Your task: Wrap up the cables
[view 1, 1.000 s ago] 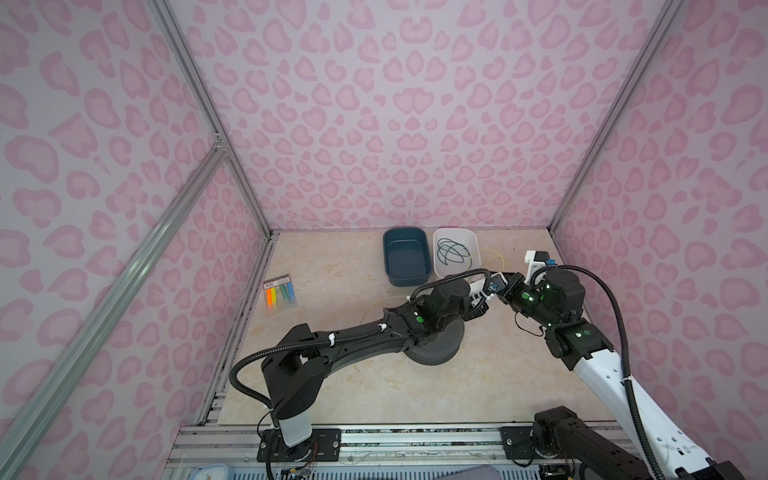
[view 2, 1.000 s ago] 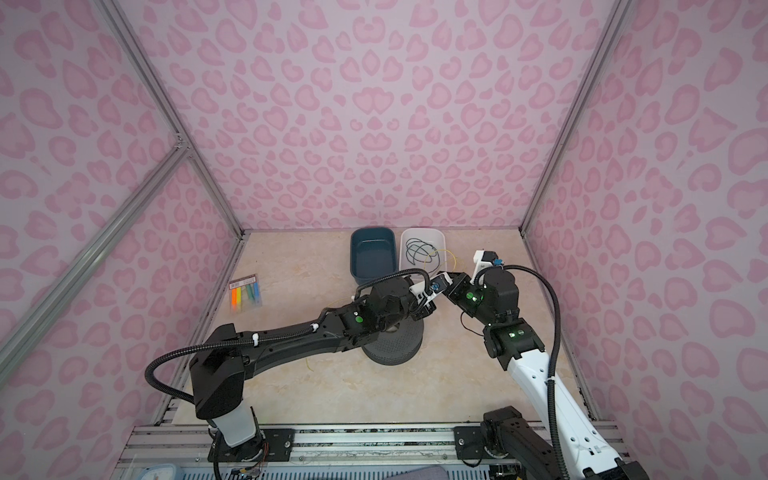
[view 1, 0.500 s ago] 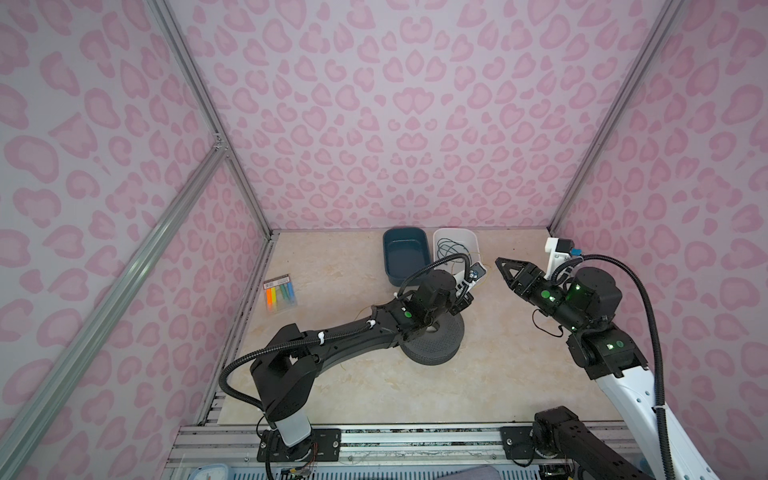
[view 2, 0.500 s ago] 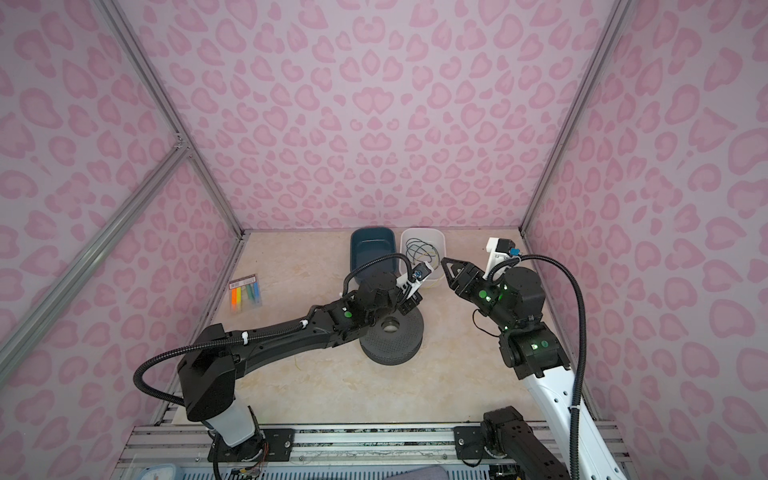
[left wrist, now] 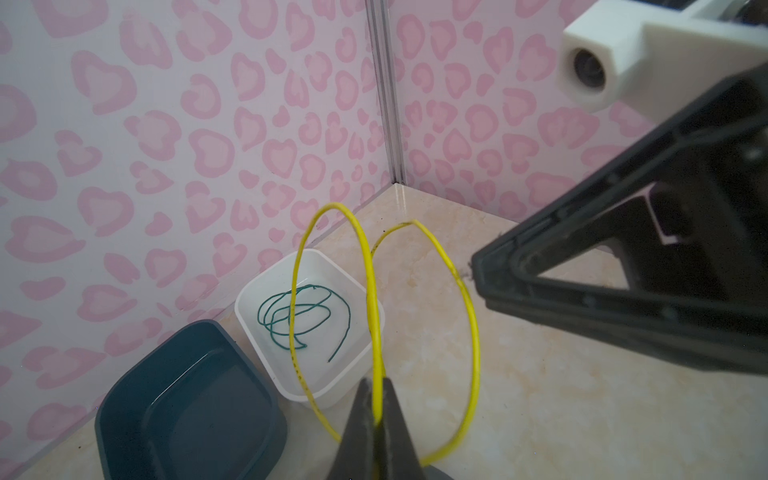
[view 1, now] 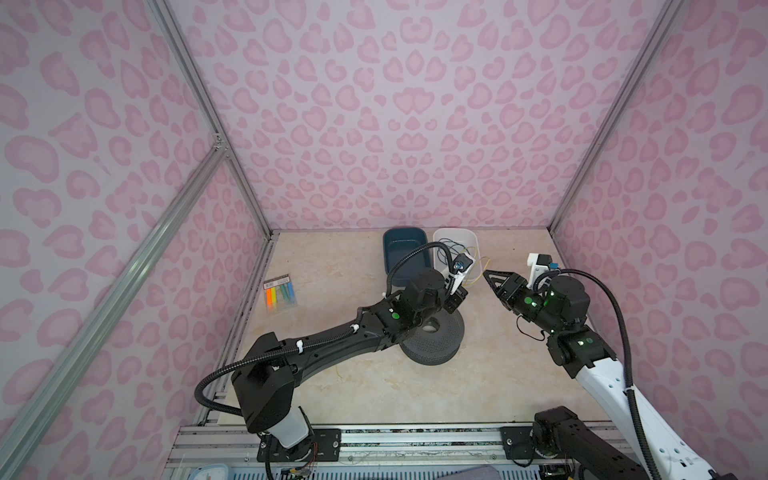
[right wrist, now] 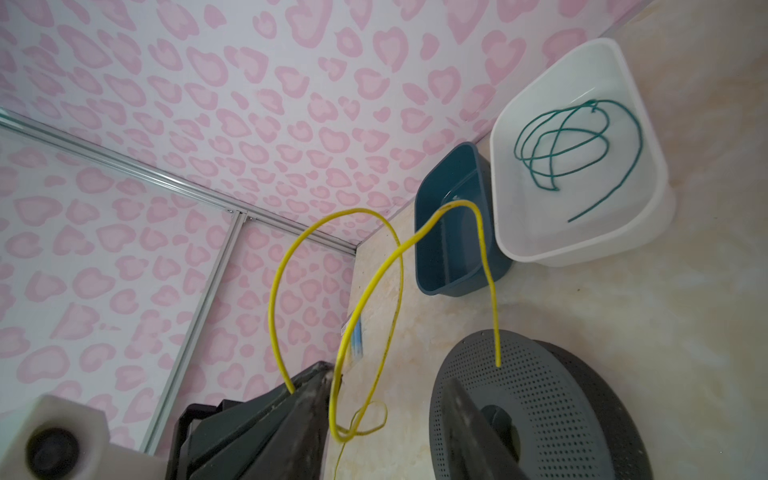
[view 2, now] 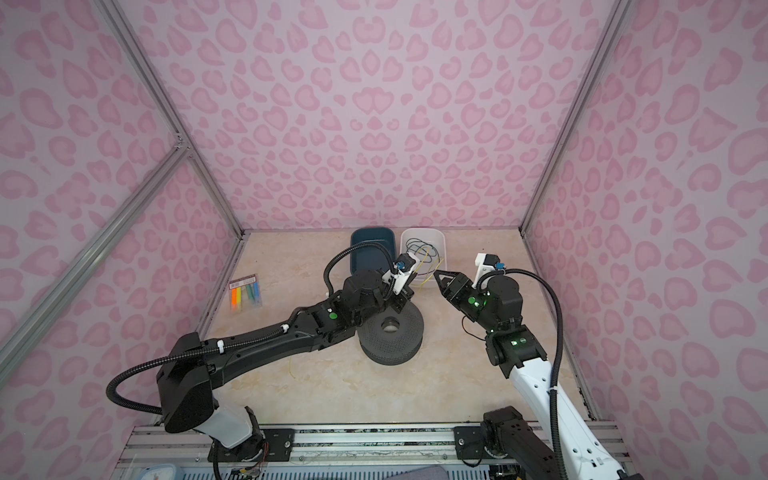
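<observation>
Wire is the job here: one thin yellow wire (left wrist: 473, 332), held up in the air just past the gray reel (view 1: 436, 336) that sits in the middle of the tabletop (view 1: 332, 257). The left gripper (left wrist: 376, 399) has its jaws squeezed tight on the wire, I think so the loops cannot spring open. The right gripper (view 1: 488, 275) points at the wire from close by. In the right wrist view its jaws stand a little apart and nothing is pinched in them. It looks ready to take the loose part and bend one more turn.

The white tub (left wrist: 257, 299) sits at the back with a green wire (left wrist: 299, 316) curled inside. The dark blue tub (left wrist: 124, 415) beside it is empty, maybe a place for done wires, but I cannot be sure.

The yellow wire is skinny like string, yet stiff enough to stand up in big round loops. Two or three loops cross over each other. One loose end hangs in front of the reel. A small curl sits near the left jaws, and a thin tail trails down onto the tabletop under the left arm.
</observation>
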{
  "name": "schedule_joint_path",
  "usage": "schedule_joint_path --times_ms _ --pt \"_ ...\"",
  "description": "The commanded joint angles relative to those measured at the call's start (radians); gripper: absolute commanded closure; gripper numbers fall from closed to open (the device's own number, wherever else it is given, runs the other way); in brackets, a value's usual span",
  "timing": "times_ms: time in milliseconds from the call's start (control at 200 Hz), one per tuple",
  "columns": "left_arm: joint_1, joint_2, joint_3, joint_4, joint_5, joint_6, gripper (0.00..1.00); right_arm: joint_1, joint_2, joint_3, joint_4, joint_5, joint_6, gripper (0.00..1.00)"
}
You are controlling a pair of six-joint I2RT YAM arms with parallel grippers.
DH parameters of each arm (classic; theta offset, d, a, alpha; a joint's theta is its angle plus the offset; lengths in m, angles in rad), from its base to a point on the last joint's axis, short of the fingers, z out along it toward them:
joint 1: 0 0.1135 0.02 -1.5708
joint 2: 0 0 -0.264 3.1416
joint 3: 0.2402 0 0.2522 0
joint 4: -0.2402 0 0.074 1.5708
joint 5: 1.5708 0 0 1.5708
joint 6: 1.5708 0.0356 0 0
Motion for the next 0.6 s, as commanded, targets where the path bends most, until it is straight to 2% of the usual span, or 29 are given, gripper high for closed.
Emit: schedule_joint_path --times_ms 0,260,490,595 --pt "0.001 -0.018 -0.008 0.036 0.01 -0.035 0.96 0.024 0.025 -0.013 0.137 -0.022 0.05 0.57" --pt "0.002 -0.029 -0.024 0.049 0.027 -0.055 0.96 0.056 0.052 -0.022 0.157 -0.003 0.054 0.67" --pt "0.001 -0.061 -0.043 0.055 0.049 -0.06 0.96 0.048 0.061 0.007 0.098 0.026 -0.009 0.98" --pt "0.003 -0.086 -0.059 0.056 0.043 -0.061 0.96 0.018 0.051 0.015 0.08 0.032 -0.021 1.0"
